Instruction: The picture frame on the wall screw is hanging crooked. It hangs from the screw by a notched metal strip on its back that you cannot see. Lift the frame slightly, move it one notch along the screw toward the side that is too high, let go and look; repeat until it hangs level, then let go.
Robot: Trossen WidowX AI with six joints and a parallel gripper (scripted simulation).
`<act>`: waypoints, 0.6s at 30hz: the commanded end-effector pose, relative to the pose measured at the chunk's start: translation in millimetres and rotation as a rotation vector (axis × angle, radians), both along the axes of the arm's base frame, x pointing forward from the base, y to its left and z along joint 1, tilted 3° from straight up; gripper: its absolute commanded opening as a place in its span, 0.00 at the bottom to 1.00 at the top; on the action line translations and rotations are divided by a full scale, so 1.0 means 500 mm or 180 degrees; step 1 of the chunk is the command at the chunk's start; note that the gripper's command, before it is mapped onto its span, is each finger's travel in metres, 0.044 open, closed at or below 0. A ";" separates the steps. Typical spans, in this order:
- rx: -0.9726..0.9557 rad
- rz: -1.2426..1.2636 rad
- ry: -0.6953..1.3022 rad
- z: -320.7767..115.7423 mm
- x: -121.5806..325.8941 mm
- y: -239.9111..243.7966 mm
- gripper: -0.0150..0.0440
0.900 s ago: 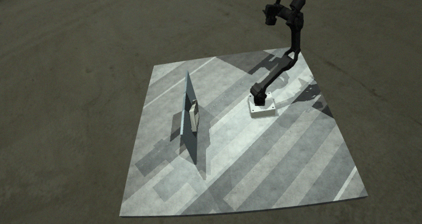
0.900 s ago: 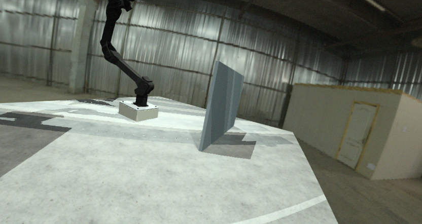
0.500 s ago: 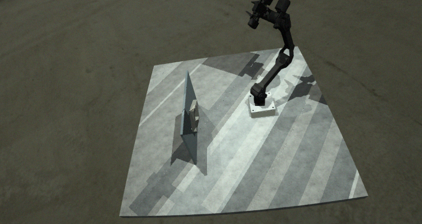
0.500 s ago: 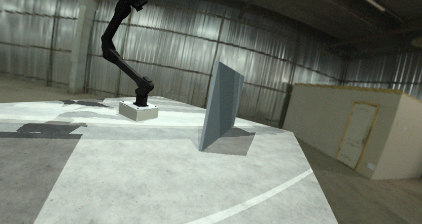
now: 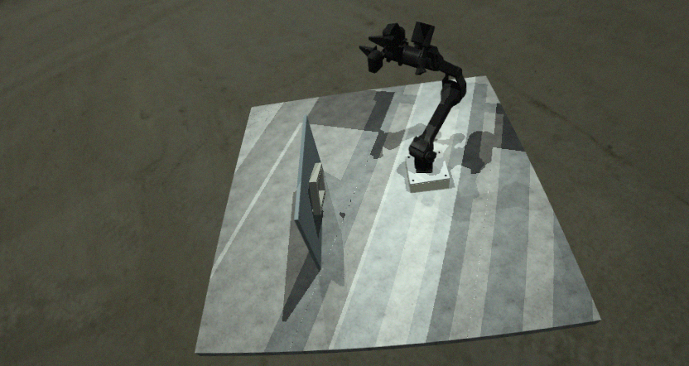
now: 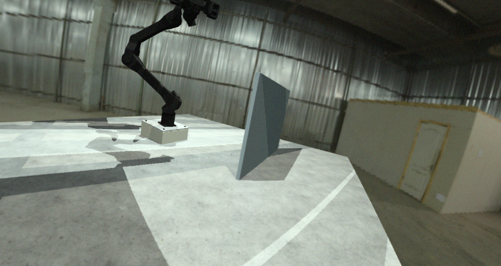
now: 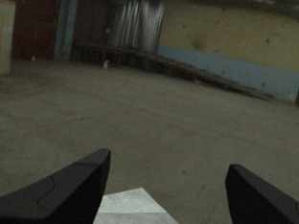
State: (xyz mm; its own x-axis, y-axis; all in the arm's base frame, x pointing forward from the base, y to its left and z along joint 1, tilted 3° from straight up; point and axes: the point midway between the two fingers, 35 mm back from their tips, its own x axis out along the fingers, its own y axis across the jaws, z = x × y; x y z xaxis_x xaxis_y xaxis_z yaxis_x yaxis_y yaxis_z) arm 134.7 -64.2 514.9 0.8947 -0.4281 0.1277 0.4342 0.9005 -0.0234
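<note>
The picture frame (image 5: 314,189) is cream and hangs on the robot-facing side of the upright blue-grey panel (image 5: 301,175) (image 6: 271,121). The top view shows it nearly edge-on, so its tilt and which side is higher cannot be told. The screw and the notched strip are hidden. The panel hides the frame in the exterior view, and the wrist view does not show it. My gripper (image 5: 364,43) (image 6: 194,3) (image 7: 171,166) is open and empty. It is held high above the table, well away from the frame and on the robot's side of the panel.
The arm stands on a pale base block (image 5: 428,185) (image 6: 166,135) on the table (image 5: 424,276) (image 6: 210,208), across from the panel. Dark shadows and pale stripes cross the table top. The wrist view shows mostly floor and a table corner (image 7: 131,203).
</note>
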 end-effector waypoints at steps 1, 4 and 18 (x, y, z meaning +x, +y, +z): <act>0.0479 0.0267 -0.0199 -0.039 0.041 0.066 0.69; 0.0893 0.0452 -0.0340 -0.071 0.062 0.108 0.69; 0.3652 0.1446 -0.0849 -0.325 0.093 0.336 0.69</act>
